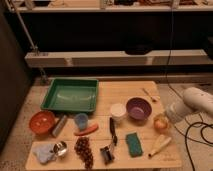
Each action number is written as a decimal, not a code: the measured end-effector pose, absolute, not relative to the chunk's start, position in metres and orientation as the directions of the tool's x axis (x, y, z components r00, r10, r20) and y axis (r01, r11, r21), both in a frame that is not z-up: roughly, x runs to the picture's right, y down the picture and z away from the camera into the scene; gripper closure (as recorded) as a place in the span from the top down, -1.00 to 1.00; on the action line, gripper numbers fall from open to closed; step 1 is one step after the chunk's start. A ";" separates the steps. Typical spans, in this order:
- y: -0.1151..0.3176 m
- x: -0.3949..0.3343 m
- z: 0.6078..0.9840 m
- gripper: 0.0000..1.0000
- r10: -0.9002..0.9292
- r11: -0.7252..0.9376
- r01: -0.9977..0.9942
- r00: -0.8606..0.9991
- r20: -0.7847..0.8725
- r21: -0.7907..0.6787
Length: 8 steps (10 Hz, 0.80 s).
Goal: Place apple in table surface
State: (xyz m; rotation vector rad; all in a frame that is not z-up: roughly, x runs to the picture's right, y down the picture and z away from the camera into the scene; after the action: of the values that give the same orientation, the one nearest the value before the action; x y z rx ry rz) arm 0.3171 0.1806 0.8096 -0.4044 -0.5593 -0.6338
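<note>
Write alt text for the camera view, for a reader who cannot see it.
A robot's white arm reaches in from the right, its gripper at the apple near the right edge of the slatted wooden table surface. The table also holds a green tray, a purple bowl, an orange bowl, a carrot and grapes.

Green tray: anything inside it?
Nothing visible inside the green tray; its whole floor shows, nothing covers it. The hand is at the table surface's right edge, beside the apple.
</note>
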 end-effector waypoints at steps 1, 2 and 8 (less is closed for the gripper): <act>0.180 0.316 0.811 0.26 -0.447 0.736 0.654 0.664 0.600 -0.176; 0.178 0.315 0.814 0.31 -0.458 0.736 0.657 0.659 0.597 -0.161; 0.174 0.319 0.822 0.31 -0.478 0.710 0.678 0.661 0.578 -0.188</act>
State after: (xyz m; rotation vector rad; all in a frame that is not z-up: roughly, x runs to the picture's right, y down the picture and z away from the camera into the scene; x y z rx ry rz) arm 0.3192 0.1738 0.8223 -0.4114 -0.5241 -0.6749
